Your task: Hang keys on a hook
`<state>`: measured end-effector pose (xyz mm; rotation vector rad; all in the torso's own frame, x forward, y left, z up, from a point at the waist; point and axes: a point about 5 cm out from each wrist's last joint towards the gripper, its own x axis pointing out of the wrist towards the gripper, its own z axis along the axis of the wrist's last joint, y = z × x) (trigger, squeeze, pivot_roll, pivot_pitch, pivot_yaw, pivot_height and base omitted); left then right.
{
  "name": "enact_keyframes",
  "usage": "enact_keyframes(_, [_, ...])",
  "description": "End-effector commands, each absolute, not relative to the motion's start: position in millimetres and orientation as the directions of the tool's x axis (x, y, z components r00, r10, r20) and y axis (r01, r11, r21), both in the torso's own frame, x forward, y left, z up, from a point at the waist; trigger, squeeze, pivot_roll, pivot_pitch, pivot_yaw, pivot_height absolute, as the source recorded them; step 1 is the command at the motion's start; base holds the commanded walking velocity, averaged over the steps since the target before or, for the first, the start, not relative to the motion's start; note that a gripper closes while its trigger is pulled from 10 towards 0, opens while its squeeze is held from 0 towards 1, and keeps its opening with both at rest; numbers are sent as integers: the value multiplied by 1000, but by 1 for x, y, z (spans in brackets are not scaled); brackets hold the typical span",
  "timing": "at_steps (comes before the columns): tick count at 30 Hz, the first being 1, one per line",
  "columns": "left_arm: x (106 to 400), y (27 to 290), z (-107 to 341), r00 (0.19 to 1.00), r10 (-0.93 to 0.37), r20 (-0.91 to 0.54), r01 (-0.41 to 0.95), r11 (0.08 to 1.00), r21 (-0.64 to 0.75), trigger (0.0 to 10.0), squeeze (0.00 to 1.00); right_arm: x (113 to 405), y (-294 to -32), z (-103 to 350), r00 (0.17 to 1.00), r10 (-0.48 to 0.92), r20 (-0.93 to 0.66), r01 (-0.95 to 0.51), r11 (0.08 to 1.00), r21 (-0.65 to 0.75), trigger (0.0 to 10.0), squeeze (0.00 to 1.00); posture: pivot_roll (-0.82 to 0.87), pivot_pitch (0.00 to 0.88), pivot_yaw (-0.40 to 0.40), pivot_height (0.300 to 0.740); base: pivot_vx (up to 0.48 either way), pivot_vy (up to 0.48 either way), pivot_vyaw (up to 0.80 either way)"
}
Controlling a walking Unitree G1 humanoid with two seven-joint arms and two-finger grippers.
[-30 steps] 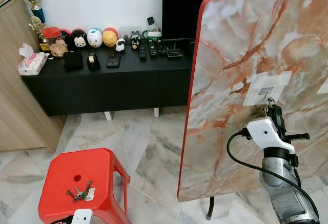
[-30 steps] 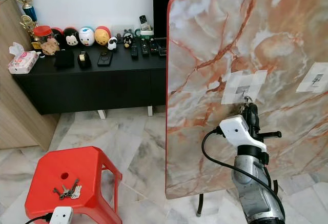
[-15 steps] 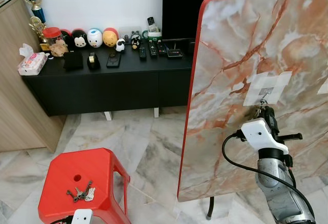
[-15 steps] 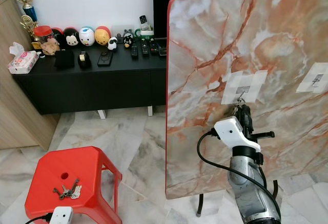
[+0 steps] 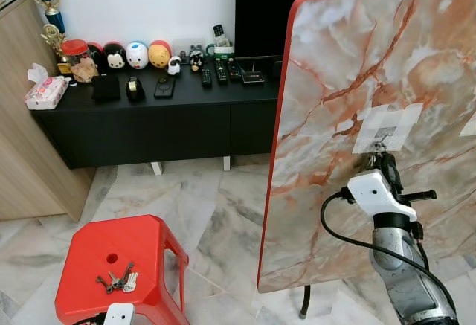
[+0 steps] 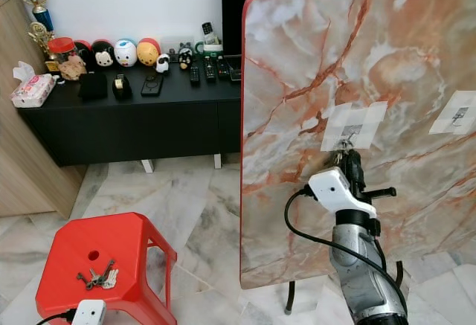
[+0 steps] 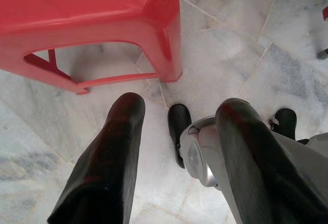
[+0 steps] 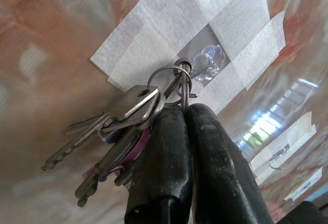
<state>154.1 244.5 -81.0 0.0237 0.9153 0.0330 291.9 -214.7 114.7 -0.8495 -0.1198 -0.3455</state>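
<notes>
While the left gripper hangs idle low beside the red stool, fingers spread wide with nothing between them, a spare bunch of keys lies loose on the stool's top. Further right, past open marble floor, stands the upright marbled board with its red edge, and the right gripper is up against it at the taped hook. Its fingers are pressed together, pinching the key bunch just below the ring; the ring sits at the hook, whether fully over it I cannot tell. Keys: light, rigid metal, slick, they dangle and swing, so the best hold is on the ring or right by it, as now. The hook is small and clear, held only by tape, so probably weak: pull gently, no sideways tug. Room: the board is touching close in front of the fingers, free space behind and below for backing off. A second taped hook sits further right on the board, well apart.
</notes>
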Motion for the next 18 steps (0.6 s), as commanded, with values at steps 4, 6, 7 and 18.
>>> enact_keyframes(4, [149,244,-84,589,33,-807,-10,999,34,10000,0,295,-214,125,930,-233,285,368,597,-713,10000,0,52,0,-49,740,0,0,0])
enact_keyframes(6, [149,244,-84,589,32,-808,-10,999,33,10000,0,294,-214,123,932,-236,275,363,596,-716,10000,0,53,0,-50,740,0,0,0])
enact_keyframes(7, [149,244,-84,589,32,-808,-10,999,33,10000,0,294,-214,122,932,-237,273,361,596,-717,10000,0,53,0,-50,740,0,0,0])
enact_keyframes(18, [149,244,-84,588,33,-808,-10,999,33,10000,0,296,-214,115,948,-229,221,316,610,-726,10000,0,54,0,-50,740,0,0,0])
